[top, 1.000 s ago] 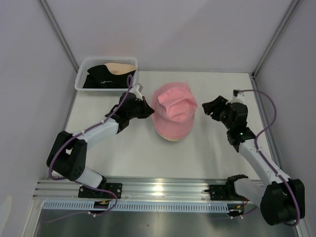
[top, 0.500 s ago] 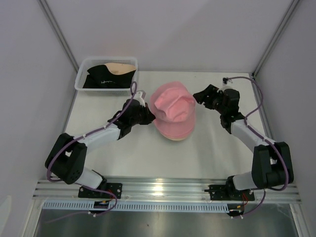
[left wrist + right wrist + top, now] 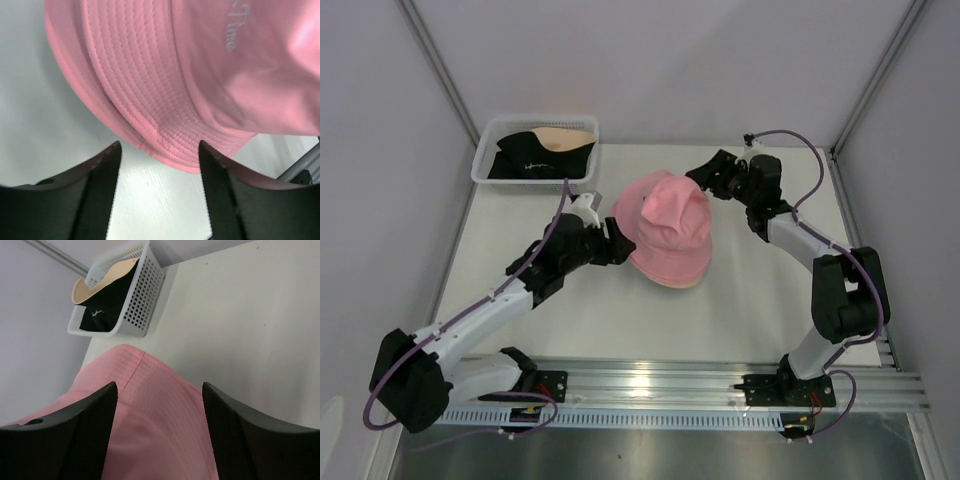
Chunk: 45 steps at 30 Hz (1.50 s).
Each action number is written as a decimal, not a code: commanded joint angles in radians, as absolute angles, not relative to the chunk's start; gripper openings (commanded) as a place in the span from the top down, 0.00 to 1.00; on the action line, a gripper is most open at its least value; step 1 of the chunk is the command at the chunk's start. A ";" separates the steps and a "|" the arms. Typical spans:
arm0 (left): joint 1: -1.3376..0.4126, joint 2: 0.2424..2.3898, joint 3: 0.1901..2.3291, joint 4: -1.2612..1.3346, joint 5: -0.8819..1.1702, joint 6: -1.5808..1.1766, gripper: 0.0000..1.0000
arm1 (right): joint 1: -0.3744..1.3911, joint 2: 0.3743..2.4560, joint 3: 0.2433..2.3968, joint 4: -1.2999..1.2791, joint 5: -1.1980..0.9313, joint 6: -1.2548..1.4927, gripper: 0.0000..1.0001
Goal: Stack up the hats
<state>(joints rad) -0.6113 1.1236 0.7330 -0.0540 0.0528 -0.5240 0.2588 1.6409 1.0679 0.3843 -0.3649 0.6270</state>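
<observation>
A pink hat (image 3: 670,235) lies crumpled in the middle of the table, over a cream hat whose rim (image 3: 665,284) peeks out at its near edge. My left gripper (image 3: 618,246) is open at the pink hat's left brim. In the left wrist view the brim (image 3: 165,125) lies just beyond my left gripper (image 3: 160,147), with nothing between the fingers. My right gripper (image 3: 706,176) is open at the hat's far right side. In the right wrist view, my right gripper (image 3: 159,386) hovers over the pink fabric (image 3: 150,435). A black hat (image 3: 525,160) and a cream hat (image 3: 565,135) lie in the basket.
The white mesh basket (image 3: 490,172) stands at the back left corner, also visible in the right wrist view as the basket (image 3: 145,295). Bare white table (image 3: 750,300) surrounds the hats. Metal frame posts rise at the back corners, and a rail runs along the near edge.
My left gripper has opened and let go of the pink hat's brim. My right arm has swung back and left to the hat's far side. The pink hat now sits flatter and wider.
</observation>
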 commanded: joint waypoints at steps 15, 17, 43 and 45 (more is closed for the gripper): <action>-0.252 1.438 1.224 -0.006 0.412 -0.408 0.34 | 0.084 1.308 0.945 0.152 -0.264 0.648 0.18; -0.244 1.492 1.239 0.049 0.489 -0.458 0.36 | 0.087 1.261 0.849 0.214 -0.288 0.710 0.19; -0.241 1.658 1.065 0.416 0.710 -0.729 0.98 | 0.244 1.285 0.522 0.526 -0.181 0.928 0.21; -0.241 1.652 1.042 0.431 0.693 -0.742 0.99 | 0.244 1.282 0.519 0.528 -0.183 0.933 0.21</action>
